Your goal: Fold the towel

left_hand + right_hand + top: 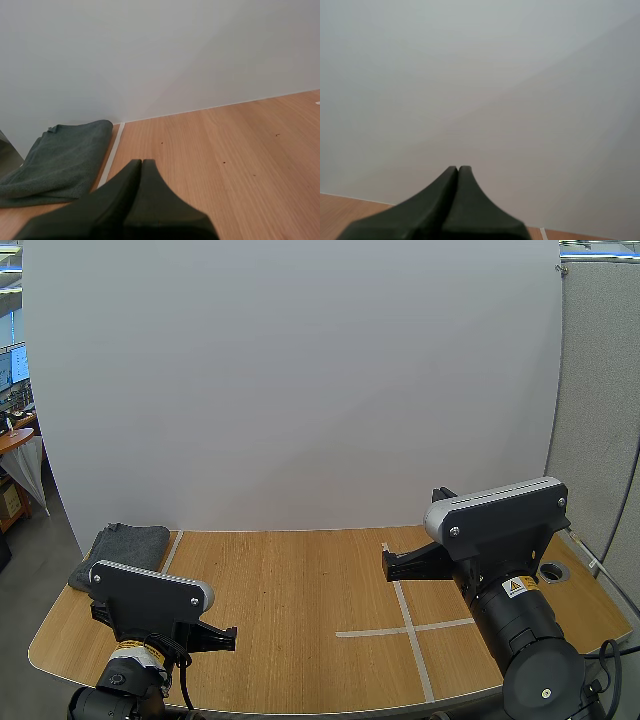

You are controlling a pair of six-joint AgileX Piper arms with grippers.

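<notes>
Grey-green towel point(60, 160) lies folded on the table's point(300, 590) far left corner. You see the left gripper point(141, 162) above the table's near left edge, fingers pressed together, empty. Your right gripper point(458, 169), above the table's right half, is likewise closed on nothing.

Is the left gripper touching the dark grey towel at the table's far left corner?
Apart. The left wrist view shows a white tape strip and bare wooden table between the shut left gripper and the dark grey towel.
</notes>
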